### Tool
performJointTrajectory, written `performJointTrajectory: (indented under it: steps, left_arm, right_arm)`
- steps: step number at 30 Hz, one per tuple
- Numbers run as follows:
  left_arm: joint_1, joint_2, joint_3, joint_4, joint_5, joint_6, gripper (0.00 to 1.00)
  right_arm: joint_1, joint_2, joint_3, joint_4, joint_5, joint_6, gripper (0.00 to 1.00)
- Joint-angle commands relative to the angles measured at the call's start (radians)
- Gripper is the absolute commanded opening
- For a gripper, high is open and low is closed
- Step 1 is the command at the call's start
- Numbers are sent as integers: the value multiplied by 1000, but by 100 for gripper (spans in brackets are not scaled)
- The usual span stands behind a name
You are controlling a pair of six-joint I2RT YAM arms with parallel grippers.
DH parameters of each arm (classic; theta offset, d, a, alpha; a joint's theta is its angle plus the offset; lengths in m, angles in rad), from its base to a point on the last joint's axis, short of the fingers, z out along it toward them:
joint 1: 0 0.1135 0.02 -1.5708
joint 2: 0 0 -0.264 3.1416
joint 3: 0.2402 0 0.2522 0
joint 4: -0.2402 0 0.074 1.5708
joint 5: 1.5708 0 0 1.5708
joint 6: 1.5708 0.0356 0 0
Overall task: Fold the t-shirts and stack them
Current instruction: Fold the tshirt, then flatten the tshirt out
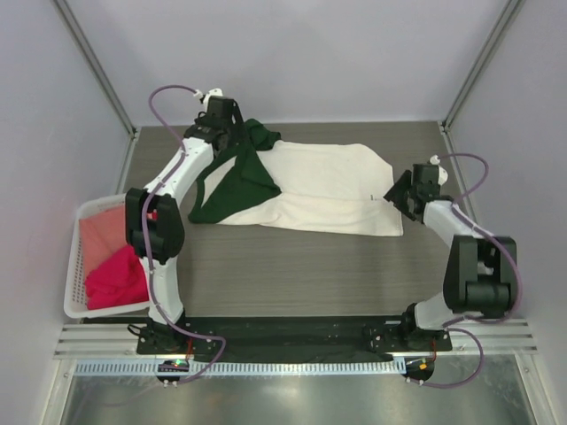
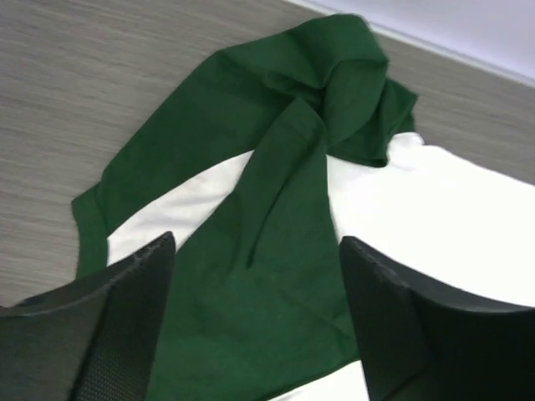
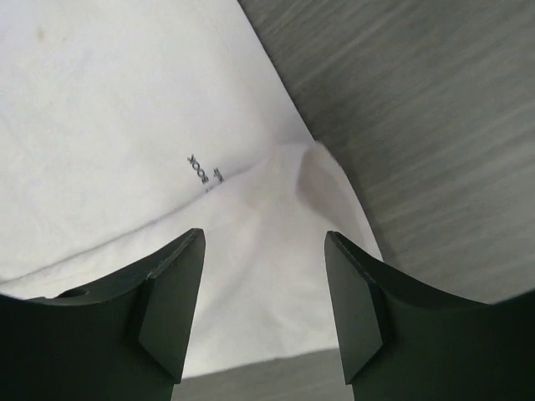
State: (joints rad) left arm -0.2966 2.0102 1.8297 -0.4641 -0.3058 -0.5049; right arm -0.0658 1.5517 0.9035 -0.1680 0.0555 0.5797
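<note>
A folded cream t-shirt (image 1: 328,188) lies flat at the middle of the table. A dark green t-shirt (image 1: 235,177) is draped crumpled over its left end. My left gripper (image 1: 230,131) hovers over the green shirt (image 2: 276,167), open, with nothing between its fingers (image 2: 125,317); cream cloth (image 2: 435,209) shows beside the green. My right gripper (image 1: 396,197) stands open over the cream shirt's right corner (image 3: 125,109), where small black lettering (image 3: 201,171) shows. Nothing is between its fingers (image 3: 167,309). A salmon-pink shirt (image 1: 102,228) and a magenta one (image 1: 115,279) lie in the basket.
A white lattice basket (image 1: 73,266) stands at the table's left edge beside the left arm. Grey walls and frame posts close off the back and sides. Bare wood-grain tabletop (image 1: 310,274) lies between the shirts and the arm bases.
</note>
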Motion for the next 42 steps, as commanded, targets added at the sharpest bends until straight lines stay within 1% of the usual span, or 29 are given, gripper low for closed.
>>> performJointTrajectory:
  steps: [1,3,4,6,7,9,10,11,12,13,14,15,17,18,21,24,26,27,29,30,32,33,37,41,42]
  left_arm:
    - [10,-36,-7,-31,-38,0,83]
    - [8,-70,-52,-36,-44,-15,84]
    - [8,-118,-111,-36,-46,-24,84]
    - [7,-177,-182,-34,-56,-61,84]
    - [8,-233,-264,-33,-67,-79,84]
    - [8,-299,-351,-21,-98,-134,84]
    - [10,-364,-394,-15,-105,-156,84]
    - [10,-393,-482,-8,-116,-178,83]
    - [10,-422,-522,1,-121,-205,82]
    - [11,-454,-559,10,-128,-266,80]
    - [11,-509,-605,18,-128,-294,79]
    - [11,-540,-675,40,-125,-316,78]
    - [11,-618,-756,68,-131,-389,76]
    - [13,-639,-832,108,-139,-408,76]
    - [14,-685,-929,143,-150,-469,76]
    - [23,-674,-963,142,-161,-495,75]
    - [31,-663,-975,142,-156,-506,74]
    - [34,-657,-983,157,-153,-515,73]
    - [42,-647,-1017,185,-142,-526,72]
    - [40,-642,-1030,221,-136,-537,72]
    - [40,-627,-1058,251,-119,-544,70]
    - [40,-619,-1064,269,-118,-549,70]
    - [40,-574,-1083,301,-116,-581,66]
    - [42,-501,-1087,358,-93,-606,66]
    - [40,-489,-1087,392,-81,-606,67]
  right_arm:
    - [1,-223,-157,7,40,72,65]
    - [7,-306,-221,-11,61,132,64]
    - [8,-377,-268,-27,72,155,62]
    - [14,-439,-313,-63,92,202,60]
    - [14,-502,-351,-76,96,221,60]
    - [17,-548,-379,-84,89,245,60]
    - [17,-571,-396,-82,92,256,59]
    - [17,-571,-400,-84,93,265,58]
    - [17,-567,-405,-82,95,284,57]
    - [17,-559,-406,-79,107,290,57]
    - [17,-527,-407,-70,113,302,56]
    - [17,-512,-407,-61,113,325,54]
    - [17,-460,-420,-7,96,353,53]
    - [17,-438,-425,8,90,368,54]
    - [17,-382,-445,79,67,425,53]
    - [18,-326,-463,140,73,460,53]
    - [18,-297,-468,162,101,467,51]
    - [18,-283,-465,195,112,463,48]
    - [18,-240,-453,211,142,456,42]
    - [18,-226,-446,213,155,451,33]
    - [18,-200,-440,226,175,444,18]
    - [18,-196,-439,229,184,439,2]
    - [18,-203,-452,246,195,427,1]
    - [18,-246,-468,269,195,411,1]
    - [18,-251,-468,269,193,407,1]
